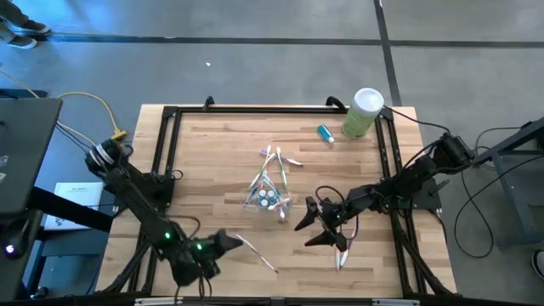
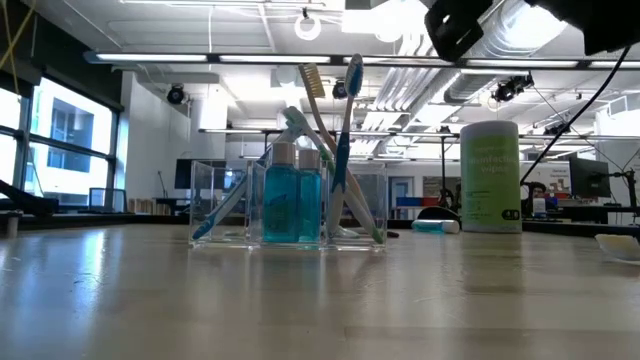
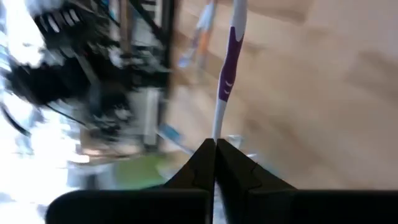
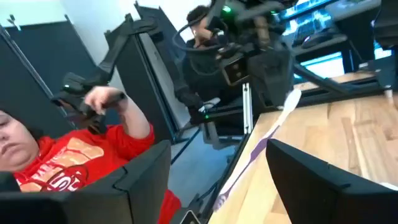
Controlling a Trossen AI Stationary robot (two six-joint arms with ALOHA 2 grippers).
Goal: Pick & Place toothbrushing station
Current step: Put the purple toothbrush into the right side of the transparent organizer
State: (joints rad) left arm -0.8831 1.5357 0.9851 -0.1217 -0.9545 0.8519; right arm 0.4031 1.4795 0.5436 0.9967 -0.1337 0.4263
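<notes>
The clear cup (image 1: 269, 201) stands on the wooden table, with blue white-capped tubes and several toothbrushes leaning in it; it also shows in the low view (image 2: 290, 205). My left gripper (image 1: 228, 241), near the table's front edge, is shut on a purple-and-white toothbrush (image 1: 259, 257). My right gripper (image 1: 307, 234) is open and empty, to the right of the cup and slightly nearer the front edge. Another blue tube (image 1: 325, 132) lies on the table at the far side. A pale toothbrush (image 1: 341, 255) lies under my right arm. My left gripper pinches one white end of the toothbrush's handle (image 3: 216, 132) between its two fingertips. The brush sticks out ahead of the fingers, at a clear angle to them, toward the table's near right. Whether its free end (image 1: 275, 270) touches the table cannot be told.
A tall pale-green canister with a white lid (image 1: 364, 113) stands at the far right, also in the low view (image 2: 490, 176). A black frame (image 1: 170, 153) edges the table. A person in a red shirt (image 4: 68, 155) sits beyond the table's front edge.
</notes>
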